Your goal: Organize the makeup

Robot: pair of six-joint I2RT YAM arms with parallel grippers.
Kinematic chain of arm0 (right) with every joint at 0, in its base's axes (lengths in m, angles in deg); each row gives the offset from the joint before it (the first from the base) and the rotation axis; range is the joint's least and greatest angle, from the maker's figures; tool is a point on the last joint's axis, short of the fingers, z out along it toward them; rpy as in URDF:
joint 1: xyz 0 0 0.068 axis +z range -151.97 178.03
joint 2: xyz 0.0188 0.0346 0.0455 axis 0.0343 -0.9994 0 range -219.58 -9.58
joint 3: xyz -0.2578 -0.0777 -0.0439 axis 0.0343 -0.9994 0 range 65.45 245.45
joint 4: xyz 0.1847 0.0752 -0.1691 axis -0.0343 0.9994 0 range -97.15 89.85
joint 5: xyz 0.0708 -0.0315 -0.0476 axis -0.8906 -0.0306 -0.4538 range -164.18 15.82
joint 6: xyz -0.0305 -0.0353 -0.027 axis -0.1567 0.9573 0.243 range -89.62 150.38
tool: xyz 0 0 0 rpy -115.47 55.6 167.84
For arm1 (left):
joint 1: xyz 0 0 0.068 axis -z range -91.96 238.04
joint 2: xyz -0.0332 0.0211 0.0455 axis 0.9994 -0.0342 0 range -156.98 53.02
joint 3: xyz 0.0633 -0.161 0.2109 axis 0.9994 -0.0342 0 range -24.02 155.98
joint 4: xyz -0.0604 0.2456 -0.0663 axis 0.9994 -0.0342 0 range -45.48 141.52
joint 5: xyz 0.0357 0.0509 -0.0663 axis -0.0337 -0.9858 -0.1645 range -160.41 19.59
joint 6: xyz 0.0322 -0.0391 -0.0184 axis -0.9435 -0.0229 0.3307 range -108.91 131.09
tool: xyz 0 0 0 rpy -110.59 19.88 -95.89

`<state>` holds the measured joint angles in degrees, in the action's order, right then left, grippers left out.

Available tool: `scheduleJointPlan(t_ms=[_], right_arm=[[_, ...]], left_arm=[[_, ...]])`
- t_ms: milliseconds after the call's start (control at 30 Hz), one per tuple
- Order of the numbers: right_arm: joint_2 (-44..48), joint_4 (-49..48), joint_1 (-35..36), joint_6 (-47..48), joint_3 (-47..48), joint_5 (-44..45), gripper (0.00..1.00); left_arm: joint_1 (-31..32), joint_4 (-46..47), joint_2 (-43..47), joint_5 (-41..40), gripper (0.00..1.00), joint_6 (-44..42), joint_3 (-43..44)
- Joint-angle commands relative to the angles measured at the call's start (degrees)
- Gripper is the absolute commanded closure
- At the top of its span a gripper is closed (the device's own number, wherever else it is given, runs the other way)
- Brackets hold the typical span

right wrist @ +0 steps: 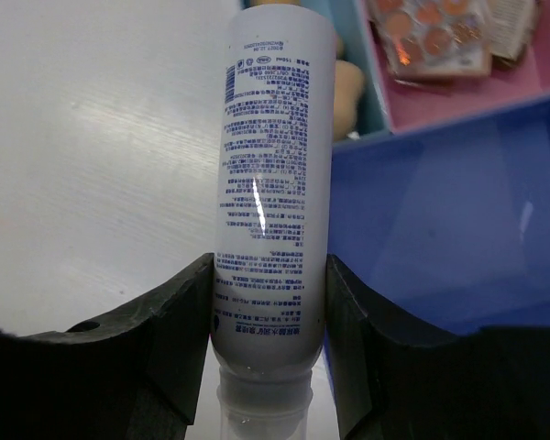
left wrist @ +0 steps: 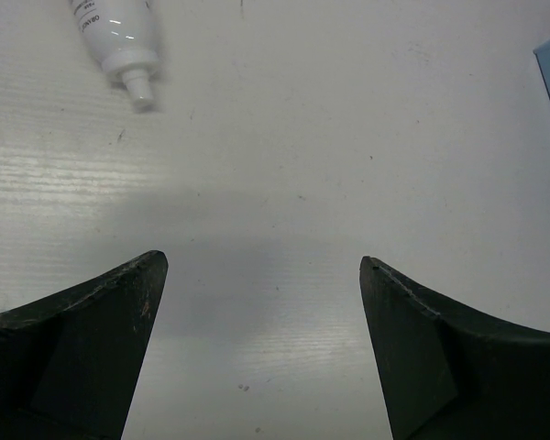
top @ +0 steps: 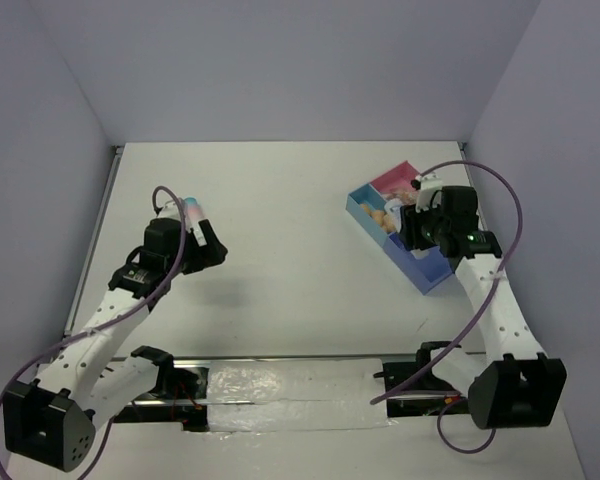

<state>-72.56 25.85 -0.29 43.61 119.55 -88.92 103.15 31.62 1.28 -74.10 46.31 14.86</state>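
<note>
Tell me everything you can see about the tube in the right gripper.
The white tube is glossy, plastic-looking and covered in dense small blue print, with a streak of reflected light down its middle. The right gripper is clamped on its lower body, one black finger each side. Its pale cap end points toward the wrist camera. It runs along an edge of the divided tray, beside a peach sponge; whether it touches the tray cannot be told.
</note>
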Motion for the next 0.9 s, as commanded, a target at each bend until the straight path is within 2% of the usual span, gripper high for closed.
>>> scheduleJointPlan(t_ms=[0, 100, 233, 267, 333, 500, 667, 733, 833, 867], right_arm=[[6.7, -2.8, -3.8, 0.8, -2.3, 4.3, 1.00], [8.7, -3.9, -7.7, -3.2, -7.0, 9.3, 1.00], [8.1, -4.3, -11.9, -9.5, -8.6, 13.1, 1.00], [7.5, -4.5, -12.0, -12.5, -8.1, 18.6, 1.00], [4.9, -5.1, -12.8, -15.4, -7.1, 22.3, 1.00], [-5.2, -2.5, -15.4, -19.9, 0.1, 16.9, 1.00], [-20.4, 3.7, -16.1, -23.5, 6.7, 13.0, 1.00], [-23.5, 5.3, -16.5, -23.5, 8.6, 11.8, 0.95], [-25.7, 5.2, -16.7, -22.6, 8.9, 11.5, 0.76], [-26.4, 5.3, -16.7, -22.4, 9.1, 11.3, 0.66]], left_arm=[[-0.5, 3.5, -1.2, 2.3, 0.01, -1.9, 0.9], [-0.7, 4.4, -2.2, 3.2, 0.01, -1.8, 1.3], [-0.9, 5.1, -2.9, 3.2, 0.01, -1.7, 1.5], [-0.9, 5.2, -2.8, 3.2, 0.01, -1.9, 1.3], [-0.9, 5.1, -2.8, 3.2, 0.01, -2.0, 1.2], [-1.2, 4.7, -2.7, 3.2, 0.01, -2.3, 1.0], [-1.5, 4.1, -1.6, 3.2, 0.01, -2.2, 0.8], [-1.6, 3.6, -0.8, 2.9, 0.01, -2.2, 0.6], [-1.8, 3.0, 0.2, 2.5, 0.01, -2.0, -0.2], [-1.9, 3.0, 0.6, 2.3, 0.01, -1.8, -0.3]])
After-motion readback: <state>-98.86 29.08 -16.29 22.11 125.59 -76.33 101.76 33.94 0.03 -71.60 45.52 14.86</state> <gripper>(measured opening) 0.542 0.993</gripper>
